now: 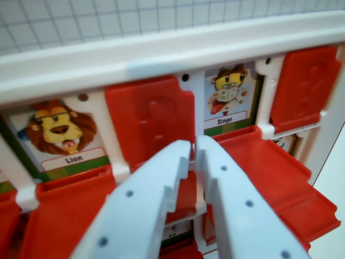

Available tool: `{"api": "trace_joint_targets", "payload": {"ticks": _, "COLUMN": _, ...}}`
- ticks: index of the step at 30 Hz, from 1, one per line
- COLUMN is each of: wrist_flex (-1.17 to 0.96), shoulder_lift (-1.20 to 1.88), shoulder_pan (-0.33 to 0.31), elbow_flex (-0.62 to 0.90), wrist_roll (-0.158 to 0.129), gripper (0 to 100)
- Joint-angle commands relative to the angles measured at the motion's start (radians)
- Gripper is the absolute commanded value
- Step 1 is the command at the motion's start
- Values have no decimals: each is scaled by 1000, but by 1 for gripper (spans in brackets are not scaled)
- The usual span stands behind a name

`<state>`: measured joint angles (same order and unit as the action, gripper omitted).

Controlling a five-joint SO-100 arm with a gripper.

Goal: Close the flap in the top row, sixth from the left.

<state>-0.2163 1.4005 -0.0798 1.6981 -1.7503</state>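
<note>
A white board frame [161, 54] holds red flaps over animal cards. The flap [148, 118] just beyond my gripper stands upright and covers its card. To its right the monkey card marked "Singe" [226, 97] is uncovered, with its red flap [264, 172] lying down flat toward me. At the wrist view's left the "Lion" card [62, 132] is also uncovered, its flap [70, 210] lying down. My white gripper [194, 147] is low in the centre. Its fingertips are almost together with nothing between them, at the foot of the upright flap, beside the Singe flap's hinge.
Another red flap [304, 86] stands upright at the far right. Lower-row cards show partly beneath the fingers. A white gridded surface [108, 21] lies behind the board. Pale tabletop [334, 183] shows past the board's right edge.
</note>
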Motion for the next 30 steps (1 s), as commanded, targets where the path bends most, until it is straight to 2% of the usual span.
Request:
{"api": "trace_joint_targets", "payload": {"ticks": 1, "wrist_flex": 3, "shoulder_lift": 126, "shoulder_pan": -3, "elbow_flex": -2, "wrist_roll": -5, "gripper": 0}}
{"api": "trace_joint_targets", "payload": {"ticks": 5, "wrist_flex": -25, "shoulder_lift": 204, "shoulder_pan": -12, "elbow_flex": 41, "wrist_roll": -11, "gripper": 0}}
{"api": "trace_joint_targets", "payload": {"ticks": 12, "wrist_flex": -118, "shoulder_lift": 428, "shoulder_pan": -17, "elbow_flex": 133, "wrist_roll": 2, "gripper": 0}}
{"api": "trace_joint_targets", "payload": {"ticks": 23, "wrist_flex": -264, "shoulder_lift": 1060, "shoulder_pan": -11, "elbow_flex": 554, "wrist_roll": -8, "gripper": 0}}
{"api": "trace_joint_targets", "payload": {"ticks": 30, "wrist_flex": -442, "shoulder_lift": 1364, "shoulder_pan": -3, "elbow_flex": 667, "wrist_roll": -14, "gripper": 0}}
